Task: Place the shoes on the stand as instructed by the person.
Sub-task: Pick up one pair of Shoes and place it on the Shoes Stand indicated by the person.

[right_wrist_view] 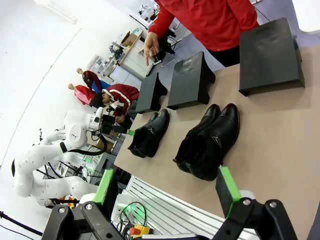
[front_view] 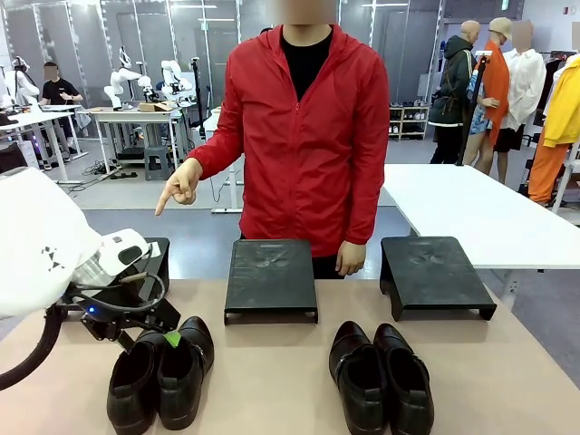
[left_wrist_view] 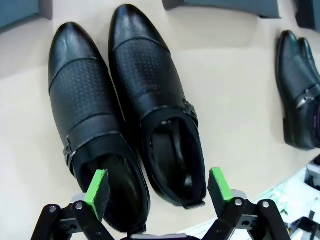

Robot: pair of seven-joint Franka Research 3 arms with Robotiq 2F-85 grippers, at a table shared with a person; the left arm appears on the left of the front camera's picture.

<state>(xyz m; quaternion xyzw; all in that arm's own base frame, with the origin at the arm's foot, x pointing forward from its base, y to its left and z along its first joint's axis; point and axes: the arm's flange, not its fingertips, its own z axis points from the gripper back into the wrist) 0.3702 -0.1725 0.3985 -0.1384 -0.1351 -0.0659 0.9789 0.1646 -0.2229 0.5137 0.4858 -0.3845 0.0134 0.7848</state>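
Observation:
Two pairs of glossy black shoes lie on the tan table. The left pair (front_view: pixel 159 373) has perforated uppers and buckled straps (left_wrist_view: pixel 82 95). My left gripper (front_view: pixel 169 342) stands open just over its heel ends (left_wrist_view: pixel 158 189): one green pad is above the left shoe's opening, the other is outside the right shoe. The right pair (front_view: pixel 381 376) lies side by side. My right gripper (right_wrist_view: pixel 166 189) is open and holds nothing, high above the table's near edge. The person (front_view: pixel 308 136) in red points a hand (front_view: pixel 178 188) down towards the left stand (front_view: pixel 159 254).
Three black stands line the far side: the left one partly behind my left arm, the middle stand (front_view: pixel 272 276) and the right stand (front_view: pixel 435 272). The person's other hand (front_view: pixel 350 258) hangs between the middle and right stands. A white table (front_view: pixel 489 208) is at the back right.

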